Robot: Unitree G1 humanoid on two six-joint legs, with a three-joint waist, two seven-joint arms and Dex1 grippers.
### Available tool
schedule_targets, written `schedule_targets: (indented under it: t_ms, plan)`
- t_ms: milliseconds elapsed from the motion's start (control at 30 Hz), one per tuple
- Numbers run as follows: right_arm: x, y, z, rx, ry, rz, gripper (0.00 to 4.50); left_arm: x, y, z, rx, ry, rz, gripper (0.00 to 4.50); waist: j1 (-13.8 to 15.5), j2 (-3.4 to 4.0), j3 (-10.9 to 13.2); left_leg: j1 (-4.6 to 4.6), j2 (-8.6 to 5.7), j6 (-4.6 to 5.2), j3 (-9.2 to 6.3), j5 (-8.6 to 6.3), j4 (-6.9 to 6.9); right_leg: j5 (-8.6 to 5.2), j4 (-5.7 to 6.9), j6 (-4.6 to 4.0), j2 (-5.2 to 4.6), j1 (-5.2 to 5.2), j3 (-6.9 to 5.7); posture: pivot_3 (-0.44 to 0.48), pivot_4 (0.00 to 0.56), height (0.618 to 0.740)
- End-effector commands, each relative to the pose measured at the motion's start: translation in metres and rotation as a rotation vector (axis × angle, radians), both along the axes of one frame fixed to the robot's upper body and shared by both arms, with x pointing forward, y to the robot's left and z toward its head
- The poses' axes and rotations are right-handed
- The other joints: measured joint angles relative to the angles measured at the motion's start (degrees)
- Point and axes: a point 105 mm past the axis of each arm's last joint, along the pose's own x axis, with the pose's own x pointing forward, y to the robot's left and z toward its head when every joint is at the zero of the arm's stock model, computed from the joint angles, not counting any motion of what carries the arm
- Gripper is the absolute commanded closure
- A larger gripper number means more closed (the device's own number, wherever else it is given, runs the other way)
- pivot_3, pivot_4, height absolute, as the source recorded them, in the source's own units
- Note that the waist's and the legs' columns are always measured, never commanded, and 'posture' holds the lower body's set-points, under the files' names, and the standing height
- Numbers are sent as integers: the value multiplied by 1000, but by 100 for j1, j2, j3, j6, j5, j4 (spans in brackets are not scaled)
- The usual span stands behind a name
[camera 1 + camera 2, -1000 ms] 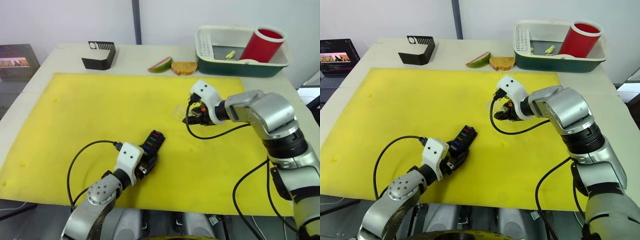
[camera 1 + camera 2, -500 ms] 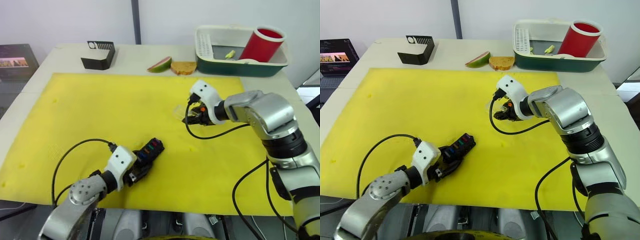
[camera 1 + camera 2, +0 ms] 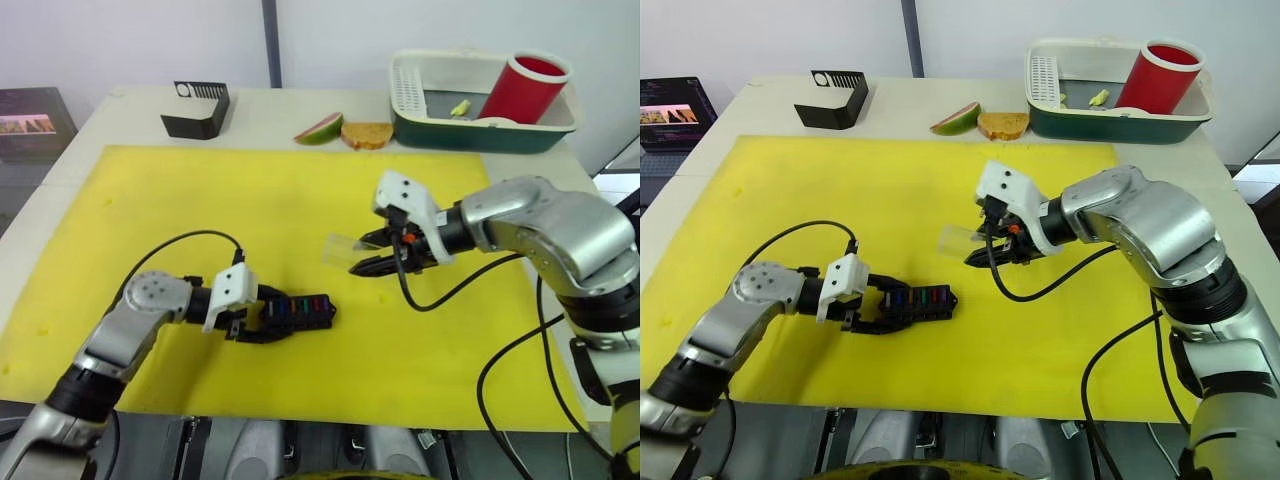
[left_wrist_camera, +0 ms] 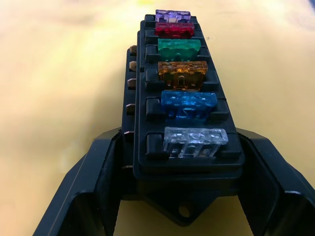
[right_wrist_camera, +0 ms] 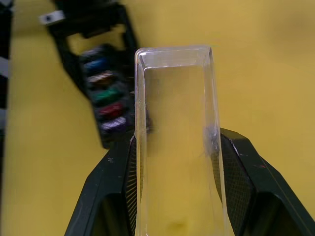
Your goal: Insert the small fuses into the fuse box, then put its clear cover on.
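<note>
1. Yellow matting (image 3: 200, 200) covered most of a pale table (image 3: 130, 105), with a white wall behind it.
2. Nearest the robot, the left gripper (image 3: 262, 316) was clamped on one end of the fuse box (image 3: 295, 312), which lay flat on the mat.
3. Six small fuses (image 4: 181, 83) sat in a single row in the box: clear-grey closest to the left gripper, then blue, amber, green, red and purple.
4. Farther out and to the right, the right gripper (image 3: 372, 254) held the one clear cover (image 3: 341, 250) pinched between its fingers (image 5: 236, 167), lifted above the mat, with the cover's free end sticking out towards the left.
5. The cover hung near the fuse box, beyond it and apart from it, not touching.
6. Along the far edge stood one black slotted stand (image 3: 198, 108), a fruit slice (image 3: 320, 129), a piece of bread (image 3: 368, 135) and a green-and-white tub (image 3: 480, 125) holding one red cup (image 3: 528, 88).
</note>
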Motion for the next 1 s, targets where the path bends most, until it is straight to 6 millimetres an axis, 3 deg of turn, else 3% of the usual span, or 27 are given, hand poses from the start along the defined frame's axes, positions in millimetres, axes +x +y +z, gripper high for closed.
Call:
schedule_targets:
  t_ms: [33,433,1000]
  plan:
    - [-11,19,5,-14,-25,77,2823,7,-1,1,11,-43,-55,1751,9,0,0,-1,0,0,-1,0,0,0,1,0,0,-1,-1,0,150,740]
    - [-14,45,-23,-151,-45,78,2823,13,-9,-1,3,-35,-84,1751,21,0,0,-3,0,0,-1,0,7,0,3,0,-1,0,-1,0,150,740]
    - [-21,62,-26,-129,-52,109,2823,20,-13,-2,-3,-21,-64,1751,25,-1,-1,-3,-1,4,-2,-2,18,1,7,1,0,6,-3,0,150,740]
